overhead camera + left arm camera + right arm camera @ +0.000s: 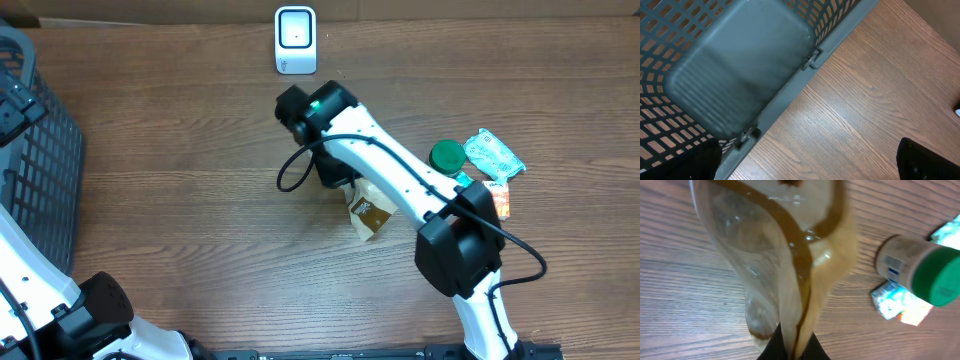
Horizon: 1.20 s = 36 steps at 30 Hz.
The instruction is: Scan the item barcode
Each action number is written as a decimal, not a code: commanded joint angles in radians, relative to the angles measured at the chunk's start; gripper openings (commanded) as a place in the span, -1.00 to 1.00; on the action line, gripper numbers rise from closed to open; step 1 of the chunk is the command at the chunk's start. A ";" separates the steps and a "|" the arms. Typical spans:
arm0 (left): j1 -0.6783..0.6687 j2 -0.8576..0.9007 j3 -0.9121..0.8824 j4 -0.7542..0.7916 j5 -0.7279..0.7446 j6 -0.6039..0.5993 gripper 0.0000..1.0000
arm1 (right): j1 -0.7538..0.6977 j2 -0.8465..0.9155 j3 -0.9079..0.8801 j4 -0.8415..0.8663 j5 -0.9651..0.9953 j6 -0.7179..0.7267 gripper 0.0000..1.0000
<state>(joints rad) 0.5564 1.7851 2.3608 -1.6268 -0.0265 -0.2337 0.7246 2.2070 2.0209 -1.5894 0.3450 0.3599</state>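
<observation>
While the right tool (794,347) clenches its edge, the pouch (785,255) apparently hangs beneath.

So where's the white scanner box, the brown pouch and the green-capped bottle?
white scanner box (296,38): overhead view, on its front window.
brown pouch (782,260): right wrist view, on the middle of its glossy face.
green-capped bottle (936,277): right wrist view, on the green cap.

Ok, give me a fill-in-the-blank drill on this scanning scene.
1. The claw gripping the tan pouch belongs to the ____ arm.
2. The bottle has a ____ cap.
3. The left claw hovering by the grey basket is ____.
Missing words: right; green; open.
</observation>
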 commanded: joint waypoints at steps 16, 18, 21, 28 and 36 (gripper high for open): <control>-0.002 -0.005 -0.004 0.003 0.001 -0.010 0.99 | 0.043 0.041 -0.005 0.063 -0.098 0.005 -0.82; -0.002 -0.005 -0.004 0.003 0.001 -0.010 0.99 | 0.014 0.042 -0.005 0.097 -0.166 0.005 -0.89; -0.002 -0.005 -0.004 0.003 0.001 -0.010 0.99 | -0.041 0.046 -0.005 0.151 -0.259 0.032 -0.92; -0.002 -0.005 -0.004 0.003 0.001 -0.010 0.99 | -0.176 0.097 -0.006 0.212 -0.479 0.097 -0.92; -0.002 -0.005 -0.004 0.003 0.001 -0.010 0.99 | -0.175 0.114 -0.077 0.265 -0.504 0.054 -0.47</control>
<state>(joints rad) 0.5564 1.7851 2.3608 -1.6268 -0.0265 -0.2337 0.5312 2.3131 1.9793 -1.3460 -0.1177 0.4221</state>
